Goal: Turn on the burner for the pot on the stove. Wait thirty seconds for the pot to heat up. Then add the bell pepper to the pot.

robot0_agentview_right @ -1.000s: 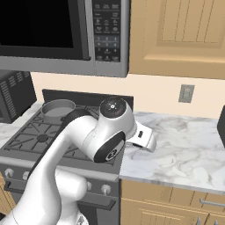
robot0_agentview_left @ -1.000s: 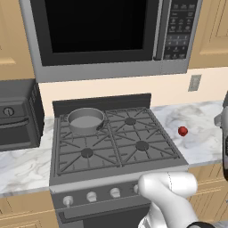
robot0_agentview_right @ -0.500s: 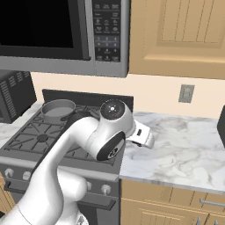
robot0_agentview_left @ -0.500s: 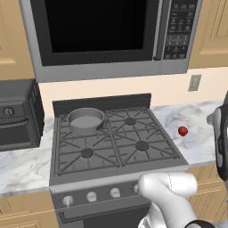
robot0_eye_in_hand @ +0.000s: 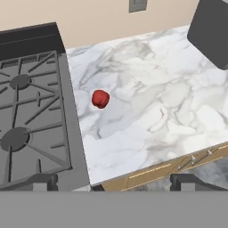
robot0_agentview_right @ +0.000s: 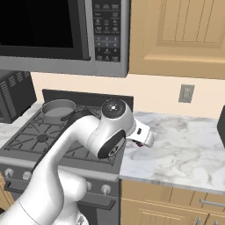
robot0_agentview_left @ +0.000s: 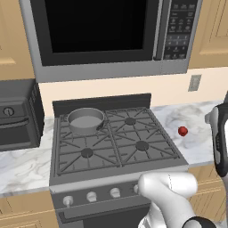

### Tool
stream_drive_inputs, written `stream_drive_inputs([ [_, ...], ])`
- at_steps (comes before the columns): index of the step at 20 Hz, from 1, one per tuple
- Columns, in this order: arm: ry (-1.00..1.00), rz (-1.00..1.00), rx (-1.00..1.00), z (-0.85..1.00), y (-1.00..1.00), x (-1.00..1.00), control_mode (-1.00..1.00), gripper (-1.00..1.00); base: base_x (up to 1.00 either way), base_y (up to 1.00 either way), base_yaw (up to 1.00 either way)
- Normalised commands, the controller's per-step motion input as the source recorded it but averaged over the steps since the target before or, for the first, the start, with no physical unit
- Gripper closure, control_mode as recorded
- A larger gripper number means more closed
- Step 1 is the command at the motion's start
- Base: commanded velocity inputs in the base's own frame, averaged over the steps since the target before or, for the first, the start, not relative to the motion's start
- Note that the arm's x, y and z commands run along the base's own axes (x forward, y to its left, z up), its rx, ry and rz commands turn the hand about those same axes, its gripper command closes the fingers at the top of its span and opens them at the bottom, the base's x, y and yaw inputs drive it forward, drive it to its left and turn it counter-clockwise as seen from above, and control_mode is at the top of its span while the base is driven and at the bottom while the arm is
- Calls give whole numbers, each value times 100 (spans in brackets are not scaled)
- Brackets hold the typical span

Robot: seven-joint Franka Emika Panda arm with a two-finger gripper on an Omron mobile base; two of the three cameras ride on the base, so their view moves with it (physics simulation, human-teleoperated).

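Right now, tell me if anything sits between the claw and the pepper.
Nothing visible does. The pepper lies alone on the marble counter beside the stove, with bare counter between it and the claw, which hangs well above it.

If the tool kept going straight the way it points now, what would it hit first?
Probably the marble counter, right of the stove. The bell pepper lies on it a little off the tool's line, so depth leaves this uncertain.
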Motion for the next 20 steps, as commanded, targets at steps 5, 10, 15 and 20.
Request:
stream_drive_inputs([
  [5,0,0,0,-13,14,29,-100,-100,0,0,0],
  [10,0,0,1,-23,16,30,-100,-100,0,0,0],
  [15,0,0,0,-35,13,26,-100,-100,0,0,0],
  [20,0,0,0,-38,6,27,-100,-100,0,0,0],
])
